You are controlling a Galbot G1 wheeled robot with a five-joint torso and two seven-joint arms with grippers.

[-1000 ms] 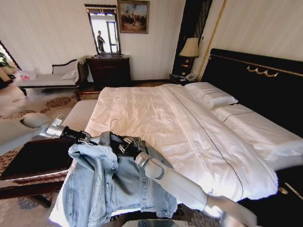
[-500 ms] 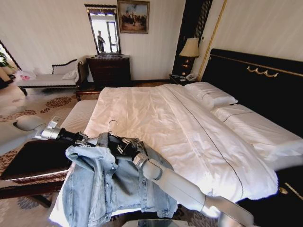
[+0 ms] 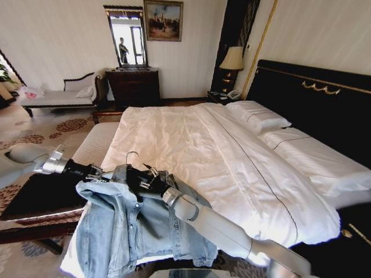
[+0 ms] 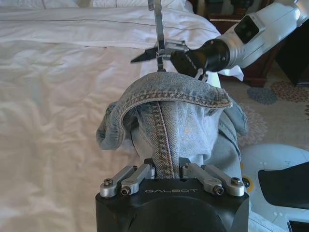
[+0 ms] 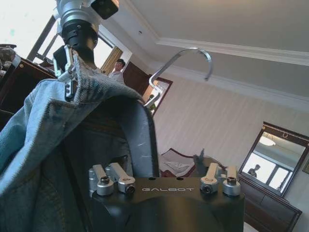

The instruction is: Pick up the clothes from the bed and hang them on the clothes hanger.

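Note:
The clothes, a light blue denim jacket (image 3: 133,226), hang over the near corner of the bed (image 3: 191,139), lifted at the collar. My left gripper (image 3: 97,174) reaches in from the left and is shut on the jacket's collar seam (image 4: 166,145). My right gripper (image 3: 145,178) comes up from the lower right and is shut on the clothes hanger just under its silver hook (image 3: 128,156). The hanger's body is partly hidden inside the jacket's neck; its stem (image 4: 158,34) rises out of the collar. In the right wrist view the hook (image 5: 186,52) stands above the denim (image 5: 58,125).
A dark-topped bench (image 3: 40,194) stands at the bed's left side under my left arm. Pillows (image 3: 258,119) and the black headboard (image 3: 313,98) lie to the right. A dresser with a mirror (image 3: 133,87) and a lamp (image 3: 233,59) line the far wall.
My left gripper has drawn back to the left, pulling the jacket's shoulder with it. The right gripper and the hook have shifted slightly left too.

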